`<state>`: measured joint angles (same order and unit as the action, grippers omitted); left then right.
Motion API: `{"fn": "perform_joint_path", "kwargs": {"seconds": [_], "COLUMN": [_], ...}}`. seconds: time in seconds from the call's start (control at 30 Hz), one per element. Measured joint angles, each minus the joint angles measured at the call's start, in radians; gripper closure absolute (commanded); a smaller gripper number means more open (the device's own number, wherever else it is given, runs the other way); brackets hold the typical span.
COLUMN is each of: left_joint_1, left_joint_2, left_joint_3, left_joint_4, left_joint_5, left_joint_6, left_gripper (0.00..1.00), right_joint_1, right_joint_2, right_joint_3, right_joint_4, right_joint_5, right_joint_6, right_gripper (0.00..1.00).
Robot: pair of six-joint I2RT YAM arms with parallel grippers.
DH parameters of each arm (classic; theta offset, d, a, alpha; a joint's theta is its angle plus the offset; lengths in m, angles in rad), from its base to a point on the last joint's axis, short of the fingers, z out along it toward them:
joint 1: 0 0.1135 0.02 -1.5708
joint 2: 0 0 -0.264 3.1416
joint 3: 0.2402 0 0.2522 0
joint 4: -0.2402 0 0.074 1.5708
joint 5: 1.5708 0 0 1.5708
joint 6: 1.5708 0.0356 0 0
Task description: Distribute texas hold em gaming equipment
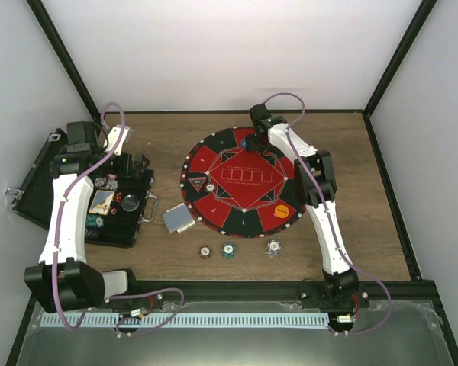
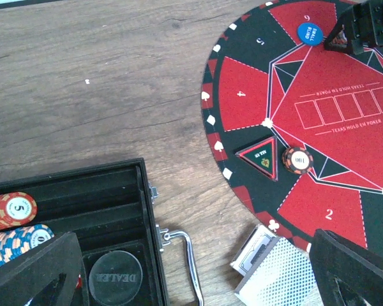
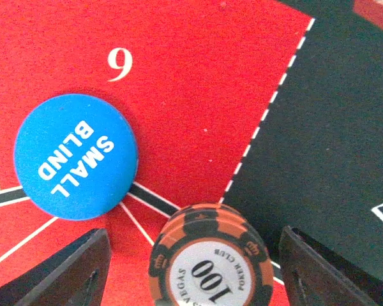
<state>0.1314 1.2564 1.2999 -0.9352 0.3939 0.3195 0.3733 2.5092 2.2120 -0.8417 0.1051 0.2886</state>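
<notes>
My right gripper (image 1: 254, 142) is open, low over the far edge of the round red-and-black poker mat (image 1: 244, 183). In the right wrist view an orange-and-black "100" chip (image 3: 209, 258) lies on the mat between its fingers (image 3: 70, 274), apart from both. The blue "SMALL BLIND" disc (image 3: 76, 156) lies just left of it, by the number 6. My left gripper (image 1: 137, 166) is open and empty above the case's right edge. The grey-backed card deck (image 2: 274, 271) lies on the wood by the mat. Another "100" chip (image 2: 298, 160) sits on the mat's left side.
The open black case (image 1: 107, 206) at the left holds chip rows (image 2: 11, 210) and a black dealer button (image 2: 115, 277). Three chips (image 1: 228, 249) lie on the wood in front of the mat. An orange disc (image 1: 283, 211) lies on the mat's near right.
</notes>
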Motion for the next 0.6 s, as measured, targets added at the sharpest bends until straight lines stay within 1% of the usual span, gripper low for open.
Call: {"fn": "perform_joint_path", "kwargs": {"seconds": [0.2, 0.27, 0.37, 0.47, 0.6], "left_joint_1": [0.000, 0.000, 0.000, 0.000, 0.000], "left_joint_2": [0.000, 0.000, 0.000, 0.000, -0.001], "left_joint_3": [0.000, 0.000, 0.002, 0.002, 0.002], "left_joint_4": [-0.011, -0.011, -0.011, -0.012, -0.011], "left_joint_5": [0.012, 0.012, 0.011, 0.011, 0.011], "left_joint_6": [0.000, 0.000, 0.000, 0.000, 0.000], "left_gripper": [0.00, 0.00, 0.00, 0.00, 0.00], "right_joint_1": [0.015, 0.026, 0.064, 0.151, 0.366], "right_joint_2": [-0.036, -0.084, -0.204, -0.362, -0.534], "right_joint_3": [-0.003, -0.023, -0.105, -0.232, -0.394], "right_joint_4": [-0.026, -0.032, -0.024, 0.003, 0.047], "right_joint_5": [0.006, 0.019, 0.042, 0.061, 0.077], "right_joint_6": [0.011, 0.012, 0.012, 0.016, 0.027], "right_gripper": [0.20, 0.18, 0.16, 0.14, 0.09]}}
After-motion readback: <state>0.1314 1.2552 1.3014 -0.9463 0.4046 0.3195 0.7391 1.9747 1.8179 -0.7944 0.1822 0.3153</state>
